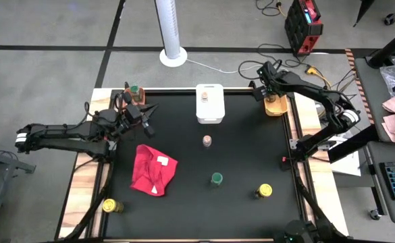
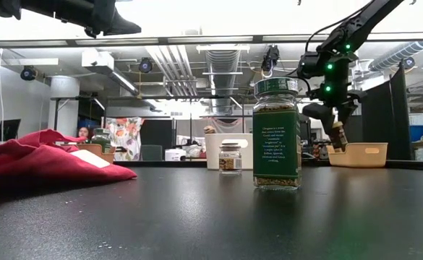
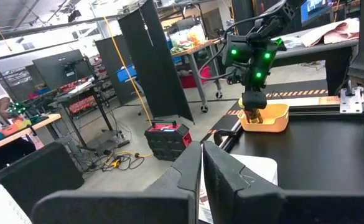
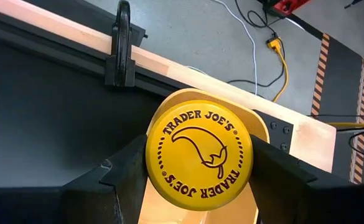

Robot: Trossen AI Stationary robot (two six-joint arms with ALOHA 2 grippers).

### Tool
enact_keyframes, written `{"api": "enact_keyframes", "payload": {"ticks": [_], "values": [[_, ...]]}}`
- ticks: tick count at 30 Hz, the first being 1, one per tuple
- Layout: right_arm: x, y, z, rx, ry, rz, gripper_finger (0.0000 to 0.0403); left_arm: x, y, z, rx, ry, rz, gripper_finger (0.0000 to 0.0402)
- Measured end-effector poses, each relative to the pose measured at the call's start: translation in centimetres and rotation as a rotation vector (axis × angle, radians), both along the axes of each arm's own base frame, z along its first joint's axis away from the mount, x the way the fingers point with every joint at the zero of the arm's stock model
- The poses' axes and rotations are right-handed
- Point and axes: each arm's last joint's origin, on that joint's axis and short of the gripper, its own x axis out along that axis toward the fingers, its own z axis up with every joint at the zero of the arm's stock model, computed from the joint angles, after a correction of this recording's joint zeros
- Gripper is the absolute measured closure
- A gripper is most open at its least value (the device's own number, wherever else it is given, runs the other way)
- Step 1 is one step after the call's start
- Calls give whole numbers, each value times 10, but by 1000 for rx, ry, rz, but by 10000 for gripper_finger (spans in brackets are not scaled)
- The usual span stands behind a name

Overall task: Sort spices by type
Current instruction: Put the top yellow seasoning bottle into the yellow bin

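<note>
My right gripper (image 4: 199,163) is shut on a yellow-lidded spice jar (image 2: 337,135) over the yellow bin (image 1: 276,106) at the table's far right corner. My left gripper (image 3: 201,167), shut and empty, hovers near the orange bin (image 1: 125,98), which holds a green-lidded jar (image 1: 134,89). A pink-lidded jar (image 1: 204,96) sits in the white bin (image 1: 209,113). Standing on their bases on the black mat are a pink-lidded jar (image 1: 206,140), a green-lidded jar (image 1: 216,178) and a yellow-lidded jar (image 1: 265,191). Another yellow-lidded jar (image 1: 109,205) stands on the mat's near-left edge. My right gripper pinches the jar by its yellow lid (image 4: 160,171), one finger (image 4: 116,183) on each side of the lid's rim. The fingers come from above, pointing down. The jar hangs below them, slightly tilted, lifted clear, with its lower end (image 2: 338,146) at about the yellow bin's rim.
A crumpled red cloth (image 1: 153,169) lies on the mat's left half, below my left gripper (image 1: 145,120). The three bins line the far edge. The mat's middle and near right part hold only the loose jars. A clamp (image 4: 123,43) grips the table edge by the yellow bin.
</note>
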Motion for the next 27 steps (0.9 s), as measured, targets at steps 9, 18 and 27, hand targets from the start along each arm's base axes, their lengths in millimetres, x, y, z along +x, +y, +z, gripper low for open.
{"api": "enact_keyframes", "payload": {"ticks": [9,18,27], "values": [[1,1,-2,5,8,12,161,0,0,0,0,0,0,402],[1,1,-2,5,8,12,157,0,0,0,0,0,0,402],[1,0,1,-3,-12,-7,133,0,0,0,0,0,0,402]]}}
